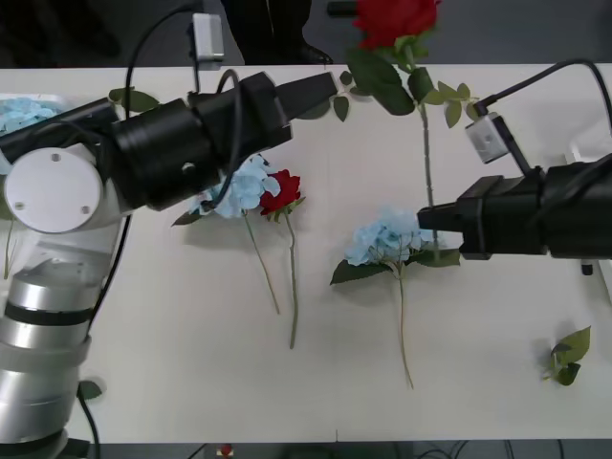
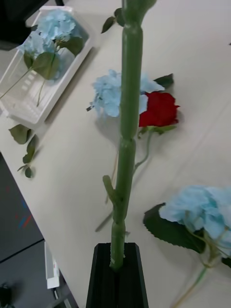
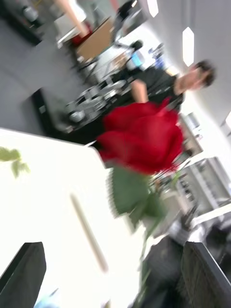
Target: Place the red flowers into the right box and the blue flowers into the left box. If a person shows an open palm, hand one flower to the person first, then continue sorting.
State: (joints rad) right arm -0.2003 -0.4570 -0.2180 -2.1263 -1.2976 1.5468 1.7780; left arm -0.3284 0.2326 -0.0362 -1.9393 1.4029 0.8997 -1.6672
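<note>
My right gripper [image 1: 432,222] is shut on the green stem [image 2: 126,144] of a red flower and holds it upright above the table, its head [image 1: 392,19] near the far edge. The same rose head [image 3: 142,137] hangs just ahead of my left gripper [image 1: 320,91], which is open and empty, fingers [image 3: 24,272] apart. On the table lie another red flower [image 1: 283,189] and two blue flowers [image 1: 239,186] [image 1: 387,237]. The left box [image 2: 29,103] at the far left holds blue flowers [image 2: 53,29]. The right box's white edge [image 1: 581,153] shows at the far right.
A loose green leaf sprig [image 1: 569,356] lies near the front right corner. Small leaves [image 2: 24,139] lie beside the left box. A person's dark legs [image 1: 268,29] stand behind the table's far edge.
</note>
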